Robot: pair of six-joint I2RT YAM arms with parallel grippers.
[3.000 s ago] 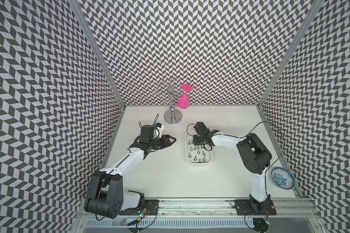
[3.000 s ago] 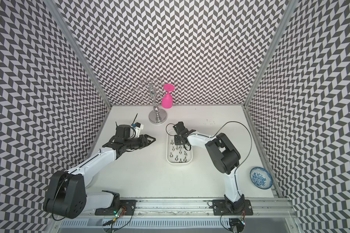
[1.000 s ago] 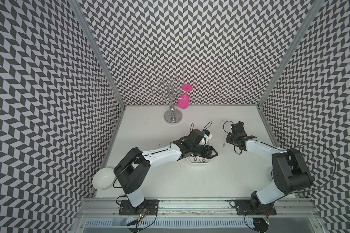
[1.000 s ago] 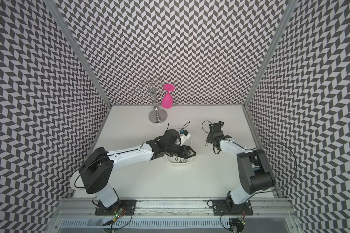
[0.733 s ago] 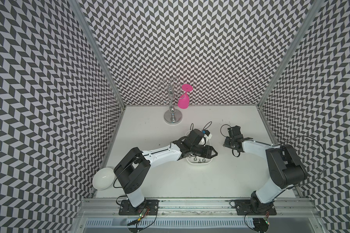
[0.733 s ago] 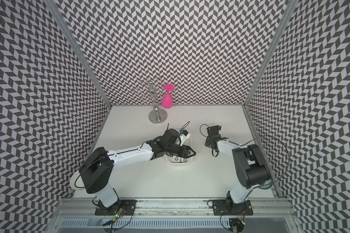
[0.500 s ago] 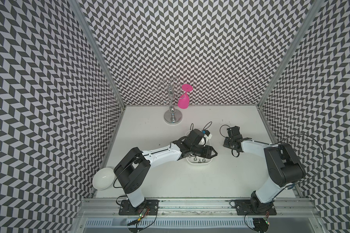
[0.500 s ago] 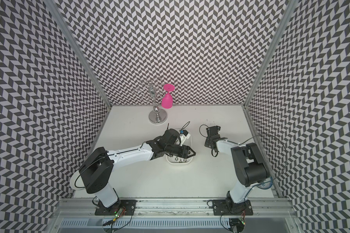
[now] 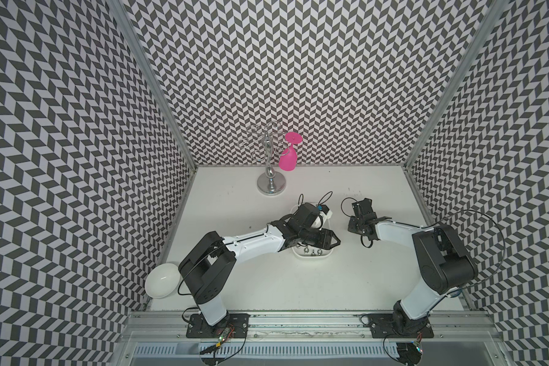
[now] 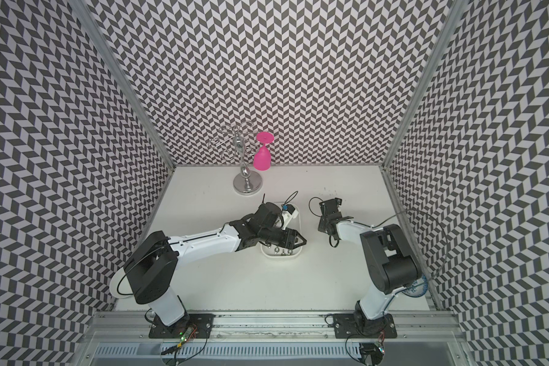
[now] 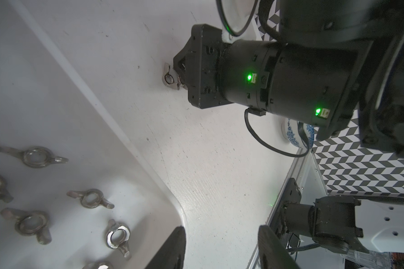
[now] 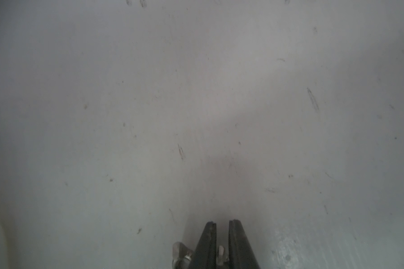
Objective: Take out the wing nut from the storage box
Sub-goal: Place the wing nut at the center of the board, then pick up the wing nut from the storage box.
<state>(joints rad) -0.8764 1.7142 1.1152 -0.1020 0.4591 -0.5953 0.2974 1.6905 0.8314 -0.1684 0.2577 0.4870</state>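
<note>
The storage box (image 9: pixel 311 256) (image 10: pixel 281 256) is a shallow white tray at mid table, and several metal wing nuts (image 11: pixel 90 198) lie inside it. One wing nut (image 11: pixel 169 78) (image 12: pixel 181 252) lies on the bare table just right of the box. My right gripper (image 12: pixel 222 223) (image 9: pixel 354 224) points down at it, its jaws narrowly open, with one wing of the nut in the gap. My left gripper (image 11: pixel 222 233) (image 9: pixel 336 242) hovers over the box's near right corner, open and holding nothing.
A plain white bowl (image 9: pixel 163 280) sits at the near left, by the left arm's base. A blue-patterned bowl (image 10: pixel 417 290) sits at the near right behind the right arm. A chrome glass rack (image 9: pixel 270 183) with a pink glass (image 9: pixel 287 160) stands at the back wall.
The right gripper came out of the box, swung right, then settled on the table beside it, and its jaws have just parted slightly. The left arm reached over the box and then held still.
</note>
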